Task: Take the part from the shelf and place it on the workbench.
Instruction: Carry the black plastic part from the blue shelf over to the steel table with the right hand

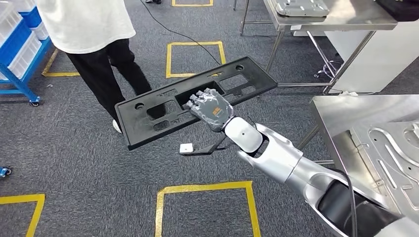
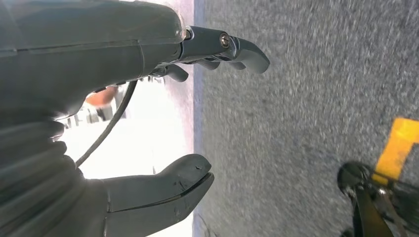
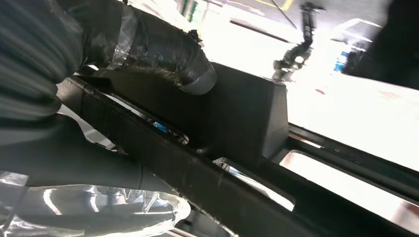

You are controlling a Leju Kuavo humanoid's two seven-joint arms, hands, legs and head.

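Note:
The part is a long flat black plastic panel point(image 1: 148, 106) with several cut-outs. My right hand point(image 1: 211, 108) grips it near its middle and carries it in the air above the grey carpet. Close up, the panel point(image 3: 247, 128) runs across the right wrist view, with the thumb point(image 3: 168, 54) wrapped over its rim. My left hand point(image 2: 148, 123) hangs over the carpet, fingers apart and nothing between them. The steel workbench point(image 1: 341, 113) lies at the right edge of the head view, right of the held panel.
A person in a white top and black trousers point(image 1: 106, 74) stands just behind the panel's left end. Silver metal plates point(image 1: 395, 148) lie on the workbench. A second steel table point(image 1: 341, 19) stands further back, and a blue shelf cart point(image 1: 20, 49) at the far left. Yellow floor markings point(image 1: 195, 59) frame squares.

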